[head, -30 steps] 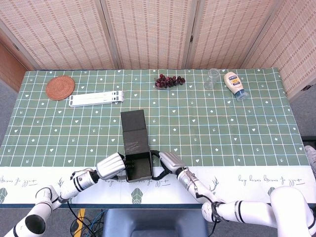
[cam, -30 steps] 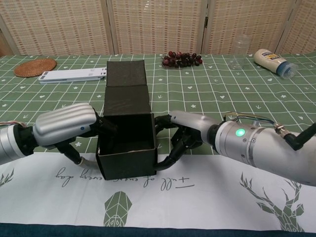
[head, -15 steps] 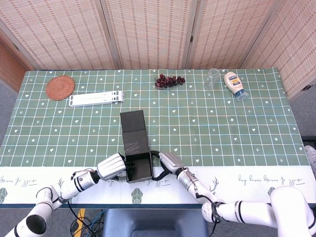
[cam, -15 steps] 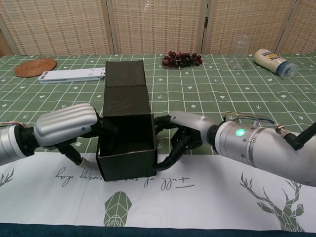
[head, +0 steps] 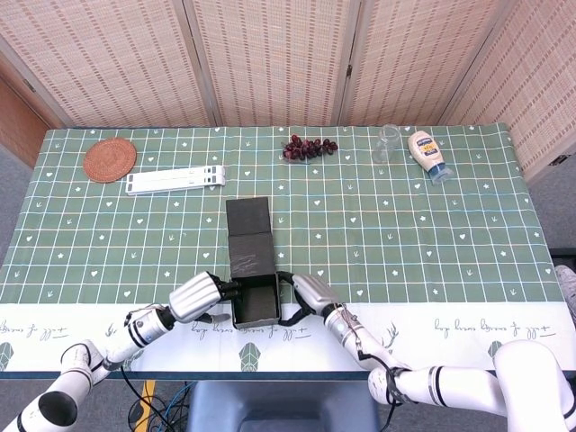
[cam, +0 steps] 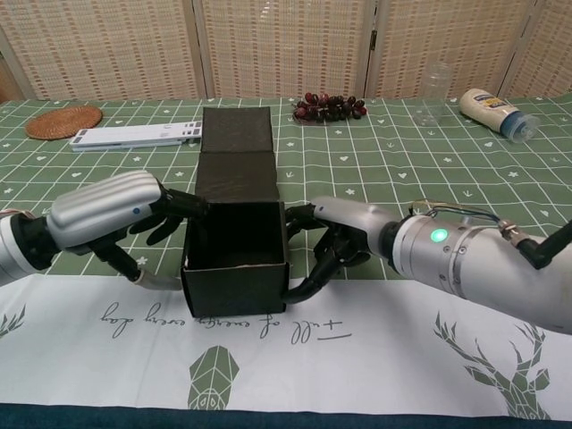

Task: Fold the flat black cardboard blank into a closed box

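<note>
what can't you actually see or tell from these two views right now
- Box floor: chest view, hidden by its front wall; head view, too dark to read.
- Left hand fingertips: whether they press the box's side wall cannot be told in either view.
- Right hand palm side: faces the box.
- Mayonnaise bottle label: too small to read.

no legible text or labels anywhere

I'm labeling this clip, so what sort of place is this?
Probably a staged home-style tabletop for robot testing: a green patterned tablecloth, woven folding screens behind it, and grapes beside a squeeze bottle.
</note>
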Robot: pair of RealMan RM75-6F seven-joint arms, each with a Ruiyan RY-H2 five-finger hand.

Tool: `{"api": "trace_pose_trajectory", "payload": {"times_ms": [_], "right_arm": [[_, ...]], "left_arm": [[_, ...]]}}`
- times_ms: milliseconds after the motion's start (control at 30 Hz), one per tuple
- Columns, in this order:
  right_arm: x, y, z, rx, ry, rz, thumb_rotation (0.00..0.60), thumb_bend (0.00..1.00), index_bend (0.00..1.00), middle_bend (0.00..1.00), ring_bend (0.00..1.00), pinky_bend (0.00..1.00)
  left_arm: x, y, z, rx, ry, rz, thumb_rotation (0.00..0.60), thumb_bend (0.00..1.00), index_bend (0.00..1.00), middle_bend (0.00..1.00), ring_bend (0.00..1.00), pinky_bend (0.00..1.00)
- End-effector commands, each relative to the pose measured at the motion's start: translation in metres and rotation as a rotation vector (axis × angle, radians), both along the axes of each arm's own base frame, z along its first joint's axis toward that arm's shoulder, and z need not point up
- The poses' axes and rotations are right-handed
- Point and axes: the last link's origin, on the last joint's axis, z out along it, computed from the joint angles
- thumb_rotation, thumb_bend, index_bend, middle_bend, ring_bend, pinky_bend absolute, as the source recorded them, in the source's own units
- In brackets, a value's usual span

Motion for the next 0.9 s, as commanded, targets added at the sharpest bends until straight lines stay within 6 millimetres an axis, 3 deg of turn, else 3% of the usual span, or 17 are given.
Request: {"api": "trace_pose_trajectory", "payload": {"times_ms": [33, 267, 567, 900], "right_arm": [[0.000, -0.002, 0.001, -0.009, -0.008, -0.011, 0.600, 0.45, 0.27, 0.39, 0.80, 1.00], [0.000, -0.010, 0.004, -0.043, -0.019, -0.037, 0.600, 0.45, 0.27, 0.39, 0.80, 1.00], [0.008, -0.021, 0.001, -0.055, -0.022, -0.045, 0.600, 0.46, 0.24, 0.36, 0.80, 1.00], [0.026, -0.020, -0.011, -0.027, -0.037, -0.040, 0.600, 0.40, 0.01, 0.18, 0.78, 1.00]], "left_arm": [[-0.002, 0.001, 0.003, 0.009, -0.004, 0.009, 0.600, 0.16, 0.42, 0.37, 0.70, 0.82], [-0.007, 0.002, 0.015, 0.024, -0.041, 0.059, 0.600, 0.16, 0.33, 0.27, 0.62, 0.82], [-0.014, 0.001, 0.044, 0.059, -0.157, 0.137, 0.600, 0.16, 0.22, 0.22, 0.62, 0.82], [-0.024, -0.007, 0.070, 0.026, -0.315, 0.314, 0.600, 0.16, 0.17, 0.20, 0.62, 0.82]]}}
